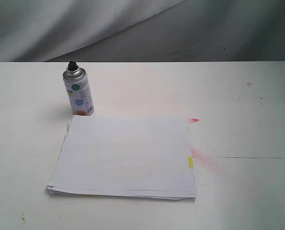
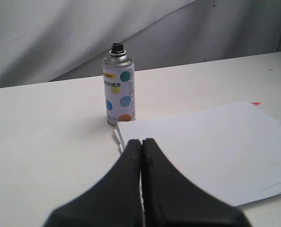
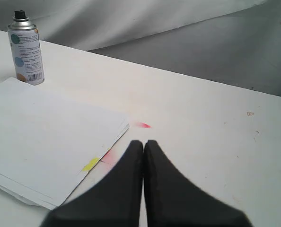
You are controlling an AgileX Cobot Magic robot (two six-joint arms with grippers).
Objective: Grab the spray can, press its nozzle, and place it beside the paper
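Note:
The spray can [image 1: 78, 94] stands upright on the white table, just behind the far left corner of the paper [image 1: 125, 155]; its black nozzle [image 1: 72, 64] tops the silver dome. The left wrist view shows the spray can [image 2: 118, 90] beyond the paper [image 2: 211, 144], with my left gripper [image 2: 141, 141] shut and empty, well short of the can. In the right wrist view the spray can [image 3: 26, 49] stands far off past the paper [image 3: 46, 142]; my right gripper [image 3: 143, 142] is shut and empty beside the paper's yellow tab [image 3: 90, 164]. Neither gripper shows in the exterior view.
Pink-red paint marks [image 1: 194, 120] stain the white table [image 1: 248, 124] by the paper's right edge, near the yellow tab [image 1: 190, 162]. A thin dark line [image 1: 248, 157] runs across the table on the right. Grey cloth [image 1: 133, 28] hangs behind the table's far edge.

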